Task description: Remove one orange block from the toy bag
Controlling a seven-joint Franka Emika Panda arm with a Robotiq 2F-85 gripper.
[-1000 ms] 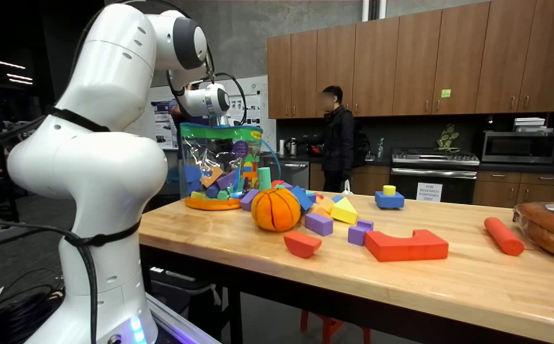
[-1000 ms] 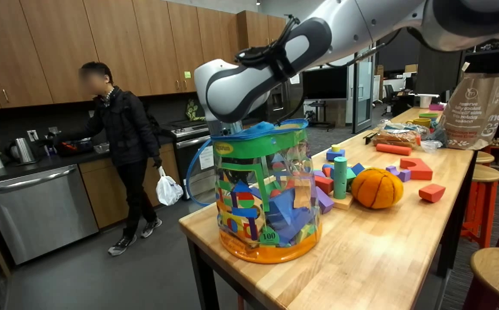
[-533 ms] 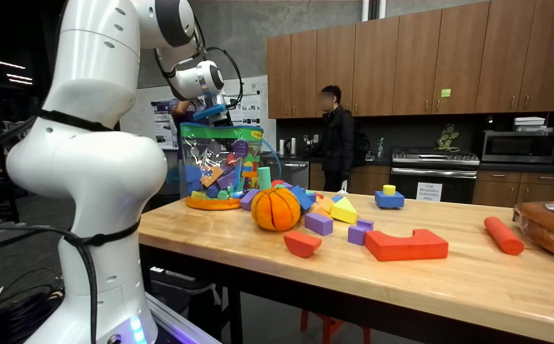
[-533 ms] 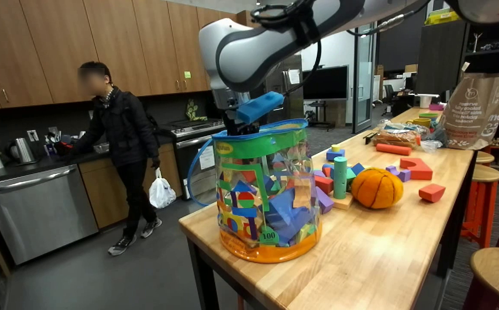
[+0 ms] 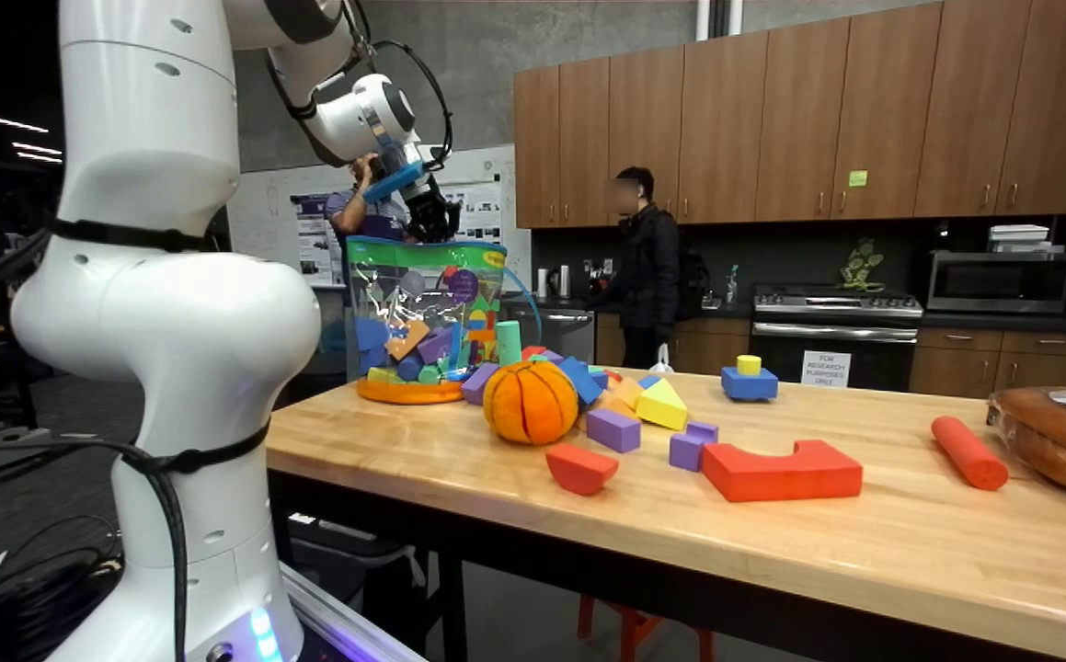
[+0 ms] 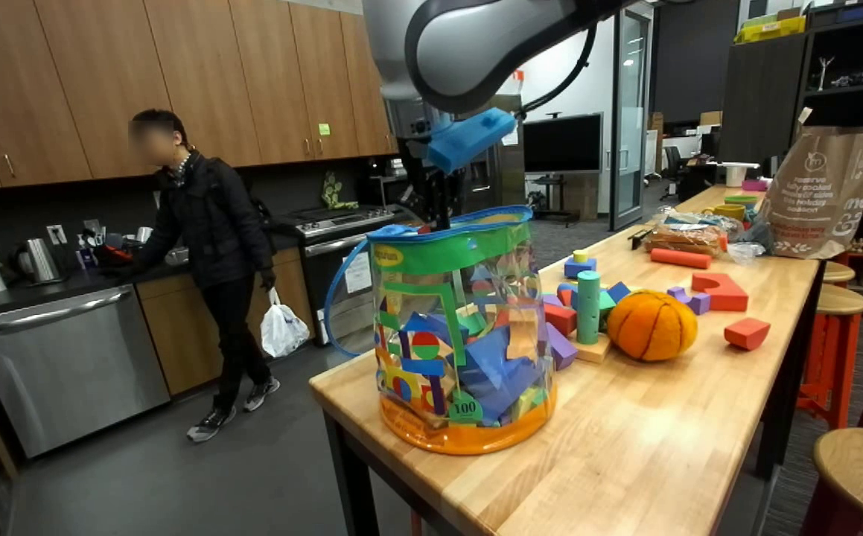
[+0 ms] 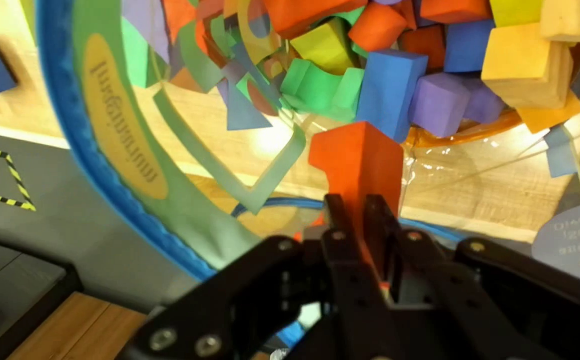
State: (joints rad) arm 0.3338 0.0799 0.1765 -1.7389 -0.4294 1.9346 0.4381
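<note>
The toy bag (image 5: 372, 253) stands upright on the table, with a green band and a blue rim; it also shows in an exterior view (image 6: 431, 262) and in the wrist view (image 7: 87, 145). My gripper (image 7: 354, 200) is shut on the orange block (image 7: 357, 160), whose notched end sticks out past the fingertips. In the exterior views my gripper (image 5: 436, 221) (image 6: 437, 212) is at the bag's top opening. The block hangs above the other blocks; a red bit (image 5: 449, 274) shows through the plastic, and the green band hides most of it. Several blocks, some orange-red, lie inside the bag.
An orange ball (image 5: 531, 403), a green cylinder (image 6: 588, 307) and several loose blocks lie beside the bag. A large flat red block (image 5: 785, 473) and a red cylinder (image 5: 969, 453) lie farther along the table (image 6: 587, 461). A person (image 6: 211, 216) stands behind it.
My gripper has risen from inside the bag to its top opening, carrying the orange block up with it. The bag stays in place. The blue piece on the wrist has come into view.
</note>
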